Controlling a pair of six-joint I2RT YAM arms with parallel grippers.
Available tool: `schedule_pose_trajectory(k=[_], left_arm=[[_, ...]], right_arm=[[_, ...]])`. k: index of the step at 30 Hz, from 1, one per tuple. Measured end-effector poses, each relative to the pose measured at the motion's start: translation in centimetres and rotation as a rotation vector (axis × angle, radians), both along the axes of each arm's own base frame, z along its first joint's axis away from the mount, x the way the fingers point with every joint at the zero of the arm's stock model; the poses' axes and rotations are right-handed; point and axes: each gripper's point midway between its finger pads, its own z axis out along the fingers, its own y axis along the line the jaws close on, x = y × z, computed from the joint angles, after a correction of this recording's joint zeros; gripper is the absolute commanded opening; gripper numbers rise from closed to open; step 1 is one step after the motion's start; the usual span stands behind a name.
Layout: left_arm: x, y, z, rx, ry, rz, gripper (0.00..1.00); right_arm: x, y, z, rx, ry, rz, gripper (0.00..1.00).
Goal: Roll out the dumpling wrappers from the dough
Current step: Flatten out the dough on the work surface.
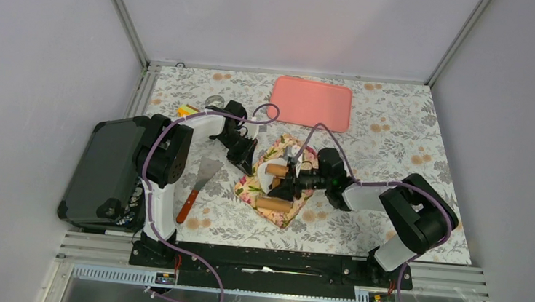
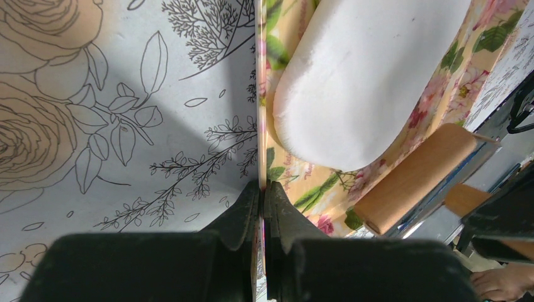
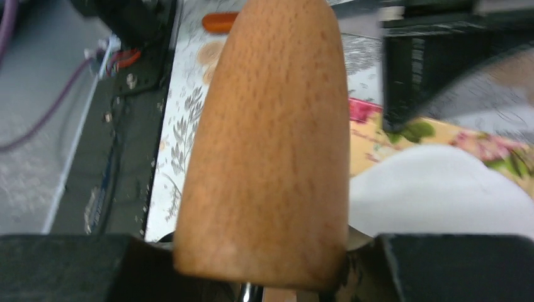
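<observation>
Dough (image 2: 365, 82), rolling pin (image 3: 267, 138), mat (image 2: 296, 182): one each

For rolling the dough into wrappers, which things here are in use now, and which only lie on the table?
In use: dough; rolling pin, held in the right gripper; floral mat, its edge pinched by the left gripper.
Lying about: pink tray; scraper with orange handle; small metal ring; black case.
</observation>
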Motion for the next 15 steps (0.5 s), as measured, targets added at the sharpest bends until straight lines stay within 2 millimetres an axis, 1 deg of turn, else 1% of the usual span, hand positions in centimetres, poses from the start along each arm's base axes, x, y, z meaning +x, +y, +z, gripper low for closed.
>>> schedule_pose_trajectory(k=[2, 4, 8, 10, 12, 13, 15], left_arm=[[0.0, 0.0, 0.0, 0.0, 0.0, 0.0, 0.0], [0.0, 0.0, 0.0, 0.0, 0.0, 0.0, 0.0], [0.0, 0.0, 0.0, 0.0, 0.0, 0.0, 0.0], [0.0, 0.0, 0.0, 0.0, 0.0, 0.0, 0.0], [0.0, 0.0, 0.0, 0.0, 0.0, 0.0, 0.0], [0.0, 0.0, 0.0, 0.0, 0.0, 0.001, 0.0], [0.0, 0.0, 0.0, 0.0, 0.0, 0.001, 0.0]], right_arm=[[1.1, -0.6, 0.6, 0.013, 0.095, -0.066, 0.0], [3.4, -1.6, 1.6, 0.044, 0.159, -0.164, 0.0], [8.2, -3.4, 3.4, 0.103, 0.179, -0.346, 0.0], [9.9, -3.8, 3.8, 0.118, 0.159, -0.417, 0.0], [11.2, -4.1, 3.4, 0.121, 0.145, -0.478, 0.0], [11.9, -4.2, 2.9, 0.116, 0.144, -0.51, 0.0], [13.1, -4.5, 1.0, 0.09, 0.16, -0.572, 0.0]])
